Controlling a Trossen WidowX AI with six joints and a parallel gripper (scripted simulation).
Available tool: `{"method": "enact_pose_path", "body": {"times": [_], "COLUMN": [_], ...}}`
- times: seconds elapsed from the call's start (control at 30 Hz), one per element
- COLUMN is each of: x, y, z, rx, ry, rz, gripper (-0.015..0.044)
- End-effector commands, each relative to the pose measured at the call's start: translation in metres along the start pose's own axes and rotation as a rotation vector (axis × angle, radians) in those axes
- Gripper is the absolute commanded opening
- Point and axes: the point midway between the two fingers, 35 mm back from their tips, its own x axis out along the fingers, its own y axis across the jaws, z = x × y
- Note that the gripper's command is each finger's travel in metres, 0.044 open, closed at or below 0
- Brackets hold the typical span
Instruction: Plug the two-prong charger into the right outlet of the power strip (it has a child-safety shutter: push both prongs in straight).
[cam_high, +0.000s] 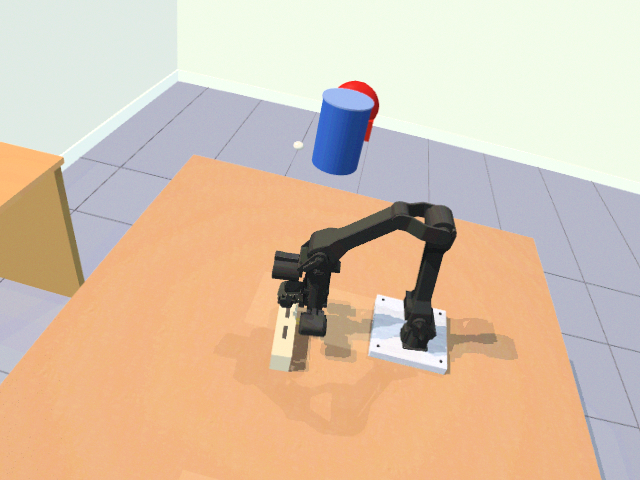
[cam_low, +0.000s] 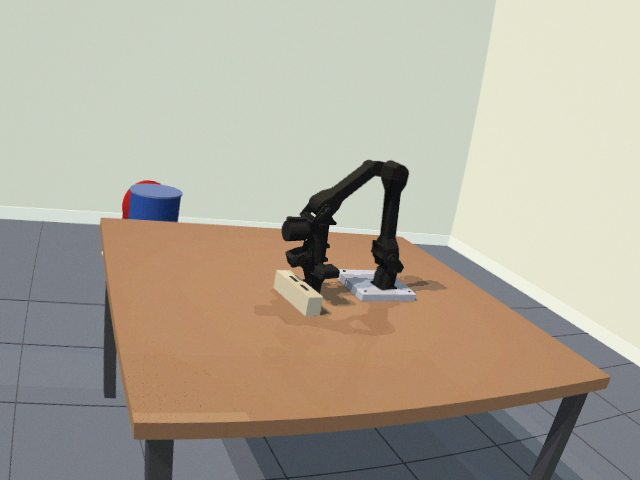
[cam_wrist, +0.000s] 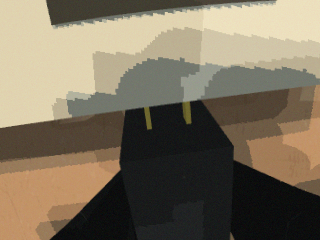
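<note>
The cream power strip (cam_high: 281, 348) (cam_low: 294, 297) (cam_wrist: 30, 75) lies on the table, with dark slots (cam_high: 284, 332) (cam_low: 303, 287) on its top. My gripper (cam_high: 310, 311) (cam_low: 313, 284) (cam_wrist: 172, 169) points down beside the strip's robot-side face and is shut on the black charger (cam_wrist: 177, 172). The charger's two yellow prongs (cam_wrist: 148, 120) point toward that face. In the wrist view the strip's top edge hides their tips, and only short lengths near the charger body show. Whether the tips are inside an outlet cannot be told. The outlet openings on that face are hidden.
The arm's white base plate (cam_high: 385, 348) (cam_low: 361, 295) is to the right of the gripper on the table (cam_high: 155, 361) (cam_low: 232, 361). Beyond the table's far edge are a blue cylinder (cam_high: 341, 134) (cam_low: 154, 206) and a red object (cam_high: 371, 103) (cam_low: 127, 204). Another wooden table (cam_high: 25, 165) is at the left.
</note>
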Motion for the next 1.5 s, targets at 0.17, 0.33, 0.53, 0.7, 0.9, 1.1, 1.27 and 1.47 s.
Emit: {"method": "enact_pose_path", "body": {"times": [0.17, 0.33, 0.53, 0.7, 0.9, 1.1, 1.27, 1.47], "x": [-0.0011, -0.001, -0.001, -0.001, -0.0011, -0.0015, -0.0019, -0.0023], "y": [0.0008, 0.0008, 0.0008, 0.0008, 0.0008, 0.0007, 0.0007, 0.0007], "z": [0.0017, 0.001, 0.0016, 0.0032, 0.0038, 0.0042, 0.0044, 0.0045], "rx": [0.003, 0.003, 0.003, 0.003, 0.003, 0.003, 0.003, 0.003], "ry": [-0.003, -0.003, -0.003, -0.003, -0.003, -0.003, -0.003, -0.003], "rz": [0.004, 0.004, 0.004, 0.004, 0.004, 0.004, 0.004, 0.004], "gripper": [0.0, 0.0, 0.0, 0.0, 0.0, 0.0, 0.0, 0.0]}}
